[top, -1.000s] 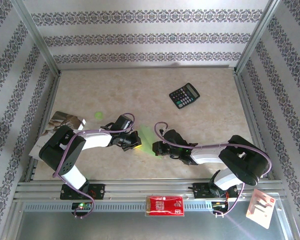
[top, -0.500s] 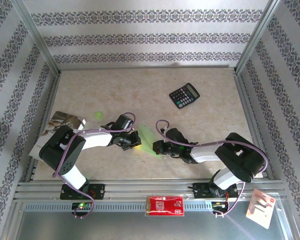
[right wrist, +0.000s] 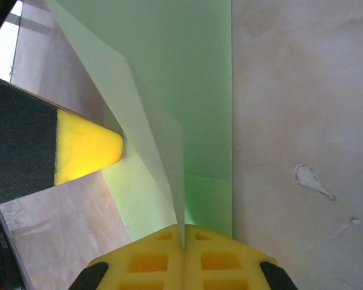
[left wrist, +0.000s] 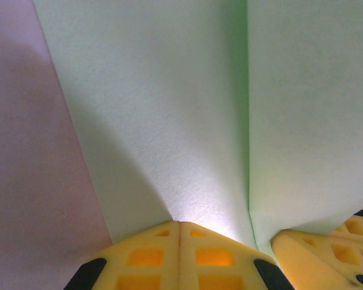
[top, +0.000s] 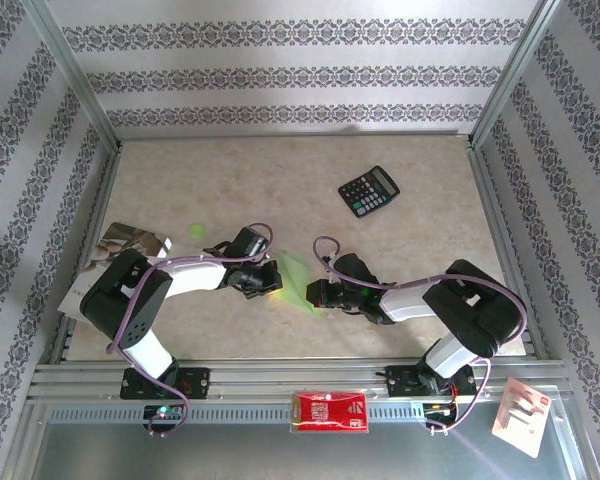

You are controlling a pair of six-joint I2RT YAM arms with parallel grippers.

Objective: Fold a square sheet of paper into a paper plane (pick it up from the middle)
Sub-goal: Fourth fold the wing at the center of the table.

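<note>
Looking down from the top camera, I see the green sheet of paper (top: 296, 273) close to the near edge of the table (top: 280, 190), about halfway between its left and right edges. It looks like a thin strip and not a square, so I think it is already partly folded. Its long way runs from the near edge toward the far edge, and the far end leans a little to the left.

The left gripper (top: 264, 281) meets the paper from the left side. The right gripper (top: 319, 293) meets it from the right side. So the paper sits right between them, and both arms are about as near to it.

On the left wrist camera the yellow pads (left wrist: 151, 257) are pressed together, and the paper seems pressed down under them. It spreads out in front of them, with a sharp crease running straight ahead. On the right wrist camera the pads (right wrist: 224, 260) are squeezed tight on a fold of paper that stands up like a little wall. The rest of the sheet lies flat on the table. The left gripper's yellow fingertip touches that fold from the other side.

I think the next fold has to follow that crease. I would move both arms together, or the thin paper could tear or slip out.
</note>
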